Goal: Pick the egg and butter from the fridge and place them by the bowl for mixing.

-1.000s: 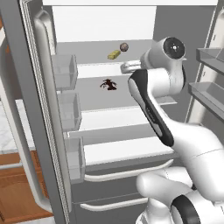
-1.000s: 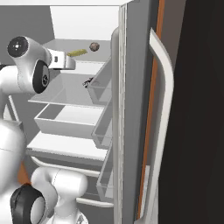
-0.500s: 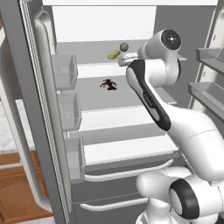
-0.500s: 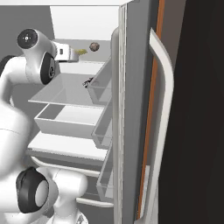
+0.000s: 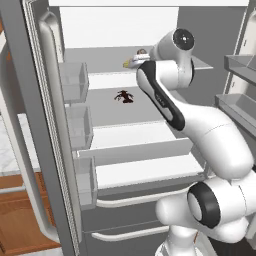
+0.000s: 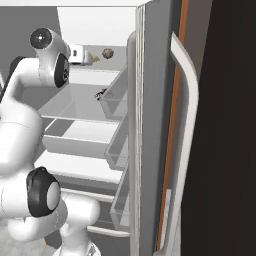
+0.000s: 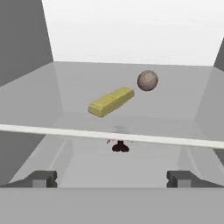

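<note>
The fridge [image 5: 45, 130] is seen open, its white inner shelves and clear door bins exposed. The arm is raised to the level of an upper glass shelf [image 7: 109, 135], and the gripper [image 7: 111, 178] is pointed into the compartment; its jaws are spread wide, with nothing held between them.

The butter [image 7: 110, 101] is seen lying flat on that shelf, ahead of the jaws and roughly midway between the two tips in the hand view, angled with its far end turned toward the egg. The egg [image 7: 147, 80] is seen farther in, beyond the butter and off toward the right-hand tip, close to the butter's far end but apart from it. Neither item is touched by the jaws.

A dark red-brown spiky item [image 7: 119, 146] is seen through the glass on the shelf below, under the front edge of the upper shelf and between the tips.

In the right base view, the butter [image 6: 94, 58] and egg [image 6: 107, 52] are seen just beyond the hand.
</note>
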### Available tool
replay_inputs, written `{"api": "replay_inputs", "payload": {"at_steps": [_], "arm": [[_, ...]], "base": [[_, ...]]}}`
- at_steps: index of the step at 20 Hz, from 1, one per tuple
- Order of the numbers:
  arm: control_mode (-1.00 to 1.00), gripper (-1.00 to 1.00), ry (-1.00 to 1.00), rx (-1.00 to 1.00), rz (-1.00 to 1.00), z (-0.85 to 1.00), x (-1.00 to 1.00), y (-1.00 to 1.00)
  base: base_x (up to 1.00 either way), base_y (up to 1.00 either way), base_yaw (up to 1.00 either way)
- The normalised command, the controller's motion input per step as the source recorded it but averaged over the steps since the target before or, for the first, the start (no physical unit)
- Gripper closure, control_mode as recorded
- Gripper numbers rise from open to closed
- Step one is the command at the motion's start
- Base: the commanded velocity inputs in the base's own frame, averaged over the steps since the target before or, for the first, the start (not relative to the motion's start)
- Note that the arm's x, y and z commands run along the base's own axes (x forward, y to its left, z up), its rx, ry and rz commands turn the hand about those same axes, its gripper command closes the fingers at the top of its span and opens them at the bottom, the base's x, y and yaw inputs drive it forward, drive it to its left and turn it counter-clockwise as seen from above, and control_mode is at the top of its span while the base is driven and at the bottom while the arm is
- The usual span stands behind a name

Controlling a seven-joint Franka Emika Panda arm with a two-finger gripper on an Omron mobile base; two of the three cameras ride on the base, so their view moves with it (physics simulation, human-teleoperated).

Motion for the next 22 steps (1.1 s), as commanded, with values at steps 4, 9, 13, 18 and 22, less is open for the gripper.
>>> {"api": "replay_inputs", "payload": {"at_steps": [4,9,13,18,22], "arm": [[-1.0,-1.0,0.02,0.07,0.0,0.02,0.37,0.18],[-1.0,-1.0,0.01,0.02,0.0,0.0,0.31,0.17],[-1.0,-1.0,0.06,0.0,0.0,-0.01,0.3,0.14],[-1.0,-1.0,0.08,0.0,0.0,-0.05,0.25,0.01],[-1.0,-1.0,0.05,0.0,0.0,-0.03,0.19,0.0]], "base": [[0.0,0.0,0.0],[0.0,0.0,0.0],[0.0,0.0,0.0],[0.0,0.0,0.0],[0.0,0.0,0.0]]}}
